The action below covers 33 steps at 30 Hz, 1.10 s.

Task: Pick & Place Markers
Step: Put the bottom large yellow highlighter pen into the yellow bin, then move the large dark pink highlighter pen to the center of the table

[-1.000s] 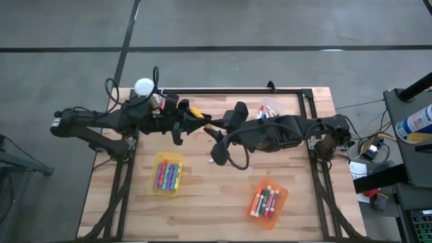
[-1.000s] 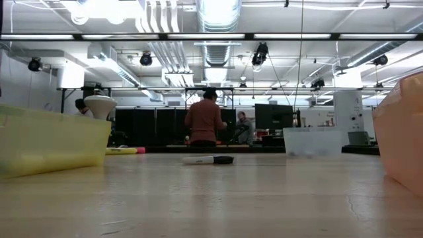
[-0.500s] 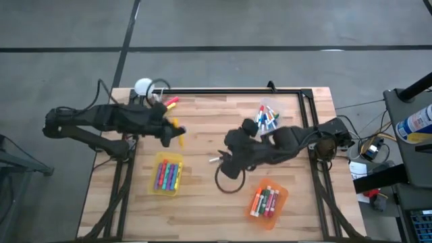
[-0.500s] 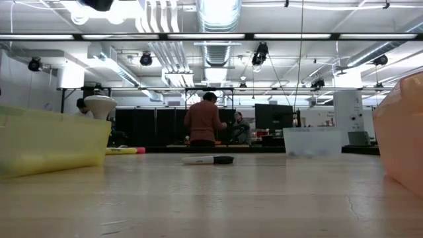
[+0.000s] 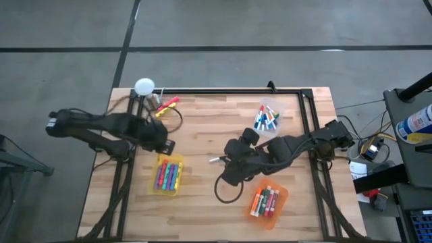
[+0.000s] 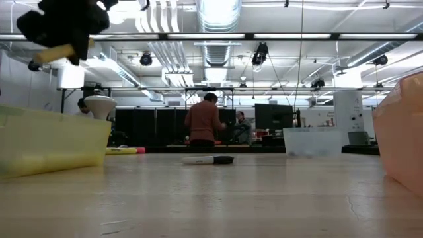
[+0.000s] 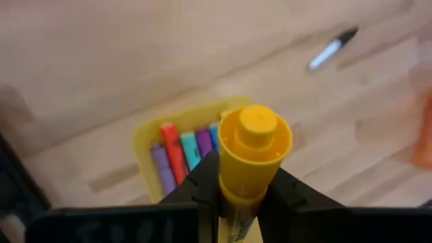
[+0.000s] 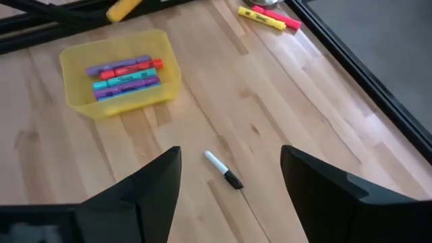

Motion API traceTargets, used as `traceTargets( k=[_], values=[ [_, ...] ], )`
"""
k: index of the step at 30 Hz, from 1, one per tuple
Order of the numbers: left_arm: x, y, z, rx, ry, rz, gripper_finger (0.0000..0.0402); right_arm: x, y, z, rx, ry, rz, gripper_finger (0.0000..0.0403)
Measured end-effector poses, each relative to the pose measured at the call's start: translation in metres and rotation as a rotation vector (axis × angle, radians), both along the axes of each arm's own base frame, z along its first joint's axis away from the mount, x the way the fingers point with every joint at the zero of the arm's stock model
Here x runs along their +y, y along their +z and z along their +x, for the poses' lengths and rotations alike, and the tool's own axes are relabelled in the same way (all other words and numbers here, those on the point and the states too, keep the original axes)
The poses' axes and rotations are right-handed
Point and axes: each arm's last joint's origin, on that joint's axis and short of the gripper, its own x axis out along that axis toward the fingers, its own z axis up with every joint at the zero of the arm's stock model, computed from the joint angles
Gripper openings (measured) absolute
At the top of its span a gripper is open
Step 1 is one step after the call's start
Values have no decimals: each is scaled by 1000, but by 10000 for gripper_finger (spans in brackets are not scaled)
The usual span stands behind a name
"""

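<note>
stubby yellow marker (capped, upright)

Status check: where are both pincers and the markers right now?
Left pincer shut on yellow marker, above yellow bin. Right pincer open over white marker. Nothing in the way.

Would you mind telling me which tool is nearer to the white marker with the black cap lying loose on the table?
Right. The right tool hovers open directly over the white marker with the black cap; the left tool is across the table, gripping a yellow marker.
</note>
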Motion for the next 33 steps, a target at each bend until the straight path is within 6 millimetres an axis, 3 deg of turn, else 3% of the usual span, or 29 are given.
traceTargets(
  k=[12,21,28,33],
  values=[
    [-12,-90,25,108,-66,-212,59,0,-1,0,5,0,-3,237],
    [-10,-124,25,201,-19,-227,83,-5,-4,2,30,16,-46,236],
    [-11,-129,26,241,-56,-253,152,-6,-14,2,64,15,-59,231],
    [-10,-103,34,126,-93,-242,166,-6,-21,1,96,19,-64,230]
  ],
)
